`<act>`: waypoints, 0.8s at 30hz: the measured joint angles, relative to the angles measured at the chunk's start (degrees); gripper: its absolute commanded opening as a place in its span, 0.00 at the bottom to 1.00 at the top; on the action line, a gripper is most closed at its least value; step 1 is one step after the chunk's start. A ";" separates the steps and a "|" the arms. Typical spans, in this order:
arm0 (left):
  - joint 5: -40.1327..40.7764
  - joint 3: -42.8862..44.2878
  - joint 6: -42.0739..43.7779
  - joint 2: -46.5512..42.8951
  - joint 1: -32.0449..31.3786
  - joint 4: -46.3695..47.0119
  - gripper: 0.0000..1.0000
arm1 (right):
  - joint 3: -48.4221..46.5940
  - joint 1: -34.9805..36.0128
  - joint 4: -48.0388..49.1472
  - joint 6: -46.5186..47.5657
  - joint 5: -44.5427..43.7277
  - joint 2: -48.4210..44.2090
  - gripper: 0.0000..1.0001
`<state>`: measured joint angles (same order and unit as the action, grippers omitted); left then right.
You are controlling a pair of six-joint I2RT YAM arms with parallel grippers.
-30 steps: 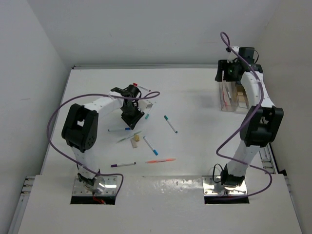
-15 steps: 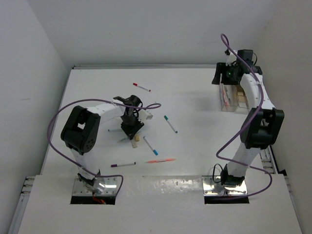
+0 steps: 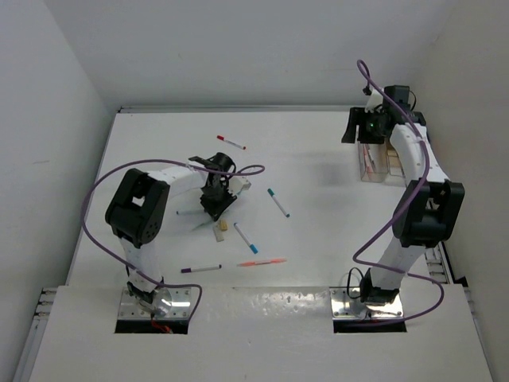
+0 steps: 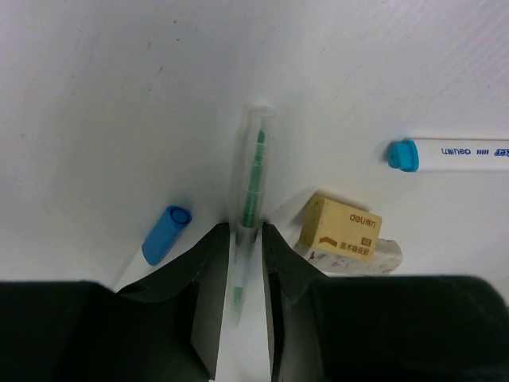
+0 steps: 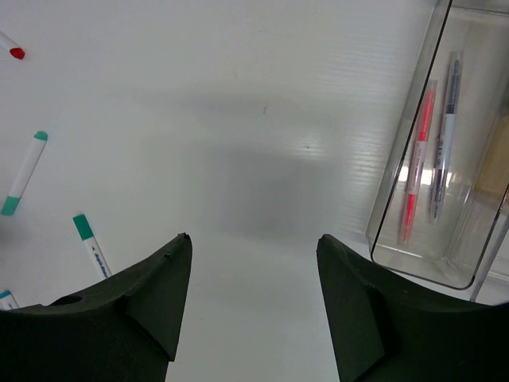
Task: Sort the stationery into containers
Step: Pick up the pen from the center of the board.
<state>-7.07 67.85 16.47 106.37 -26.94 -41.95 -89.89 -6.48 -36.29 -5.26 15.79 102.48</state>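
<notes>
In the left wrist view a green pen [image 4: 253, 171] with a clear cap lies on the table, and my left gripper [image 4: 246, 231] has its jaws pressed close on either side of it. A tan block [image 4: 340, 228] lies just right of it, on a white one [image 4: 386, 256]. My left gripper [image 3: 216, 203] is low over the pen cluster. My right gripper [image 5: 253, 239] is open and empty over bare table left of the clear container [image 5: 395, 179], which holds a red pen [image 5: 417, 159] and a dark pen [image 5: 444, 135]. Another clear container, with tan blocks in it, adjoins it.
Loose pens lie around: red-capped [image 3: 231, 142], teal [image 3: 277, 202], blue [image 3: 246, 238], orange [image 3: 262, 262] and purple [image 3: 200, 269]. A blue-capped pen [image 4: 449, 154] and a blue cap end [image 4: 165, 234] flank the left jaws. Purple cables [image 3: 91, 215] loop off both arms. Walls close in the table.
My left gripper dropped toward the near side onto the green pen and its jaws narrowed. My right gripper swung from over the containers toward their far left corner.
</notes>
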 measured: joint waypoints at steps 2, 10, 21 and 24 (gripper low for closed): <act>0.00 0.22 0.00 0.28 -0.02 0.00 0.30 | 0.00 0.00 0.00 0.00 0.13 0.00 0.63; 1.01 0.37 -1.07 0.59 -1.03 0.63 0.18 | 0.96 0.37 -0.17 -0.17 1.16 -0.22 0.64; -2.38 8.74 -4.52 0.83 -1.36 0.28 0.00 | 1.81 3.39 -3.04 -0.85 11.04 -5.64 0.64; -4.59 13.66 -7.13 -1.68 -0.79 0.98 0.00 | 2.03 4.07 -2.14 -2.97 16.92 -8.46 0.65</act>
<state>-11.66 81.52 9.34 104.68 -27.73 -40.97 -87.85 -2.42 -38.44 -8.23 32.71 94.02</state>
